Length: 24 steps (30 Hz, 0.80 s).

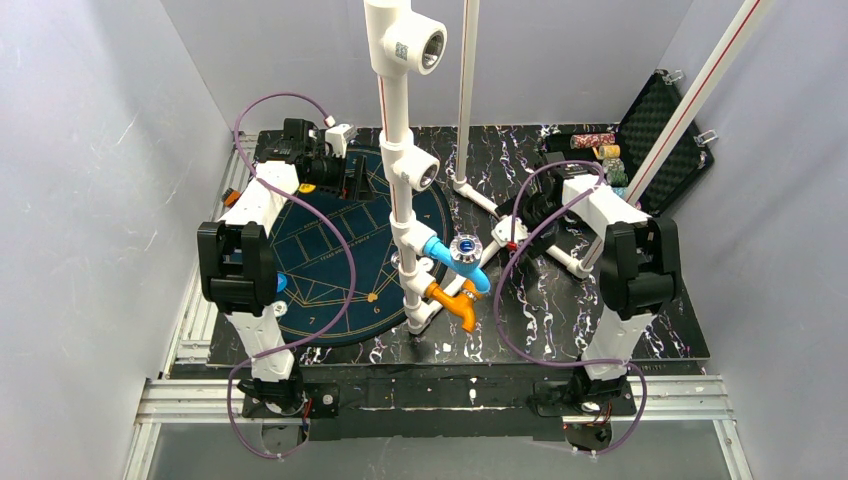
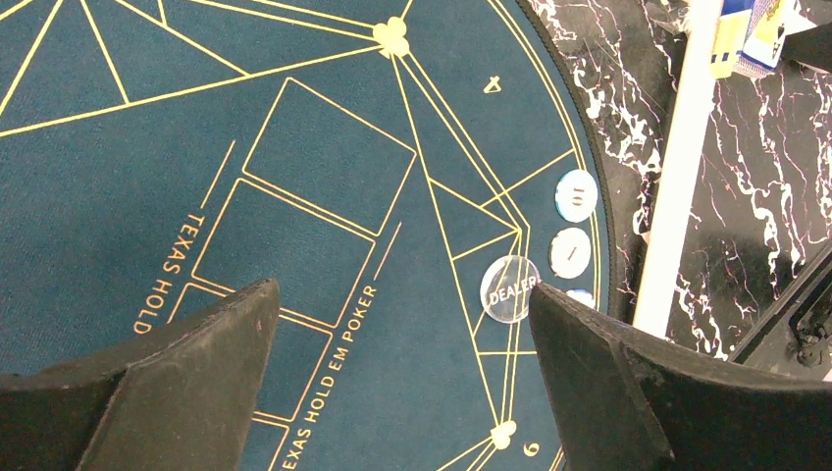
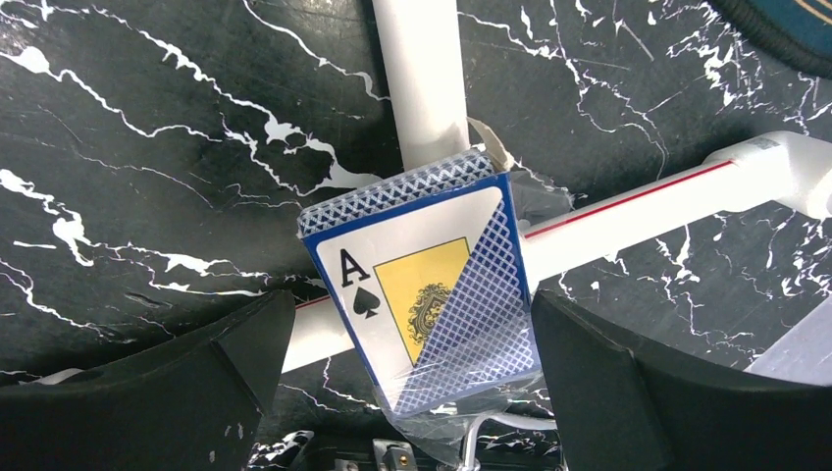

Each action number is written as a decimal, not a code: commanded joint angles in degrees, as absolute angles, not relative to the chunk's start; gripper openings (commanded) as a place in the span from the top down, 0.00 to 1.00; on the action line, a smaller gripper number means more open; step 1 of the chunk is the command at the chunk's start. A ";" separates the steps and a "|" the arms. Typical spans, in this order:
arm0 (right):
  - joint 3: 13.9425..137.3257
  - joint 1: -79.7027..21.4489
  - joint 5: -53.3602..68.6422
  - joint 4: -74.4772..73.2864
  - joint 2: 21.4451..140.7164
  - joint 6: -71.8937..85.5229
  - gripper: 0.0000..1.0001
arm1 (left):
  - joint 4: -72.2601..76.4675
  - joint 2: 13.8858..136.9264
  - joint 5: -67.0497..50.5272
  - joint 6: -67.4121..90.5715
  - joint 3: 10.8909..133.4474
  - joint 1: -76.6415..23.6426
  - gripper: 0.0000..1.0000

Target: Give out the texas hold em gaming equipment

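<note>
Since the boxed card deck (image 3: 432,285) sits against a white pipe (image 3: 422,78) at the centre of the right wrist frame, probably light, stiff and cellophane-slick, its long edges suit the wide-open, empty right fingers (image 3: 196,383); the left fingers (image 2: 177,383) gape empty over the poker mat (image 2: 147,147).

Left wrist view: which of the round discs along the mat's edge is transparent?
The DEALER disc, the largest: gold lines of the mat show through it. The 10 chip and the white chip below it are opaque.
</note>
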<state>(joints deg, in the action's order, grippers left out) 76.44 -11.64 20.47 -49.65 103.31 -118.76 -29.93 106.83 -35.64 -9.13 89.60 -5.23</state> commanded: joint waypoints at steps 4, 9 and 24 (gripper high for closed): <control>80.57 -12.22 19.04 -50.09 107.24 -133.31 0.00 | -31.44 105.12 -37.01 -9.57 89.75 -5.19 0.02; 79.86 -12.30 18.41 -49.51 107.55 -133.72 0.09 | -31.55 105.55 -36.93 -8.82 90.33 -5.19 0.02; 85.66 -12.83 25.81 -48.99 107.32 -109.98 0.44 | -31.57 106.50 -44.75 -2.58 89.08 -5.19 0.17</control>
<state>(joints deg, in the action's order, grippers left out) 80.95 -12.49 20.73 -49.65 107.00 -118.02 -30.92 106.85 -38.68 -6.35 89.60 -5.23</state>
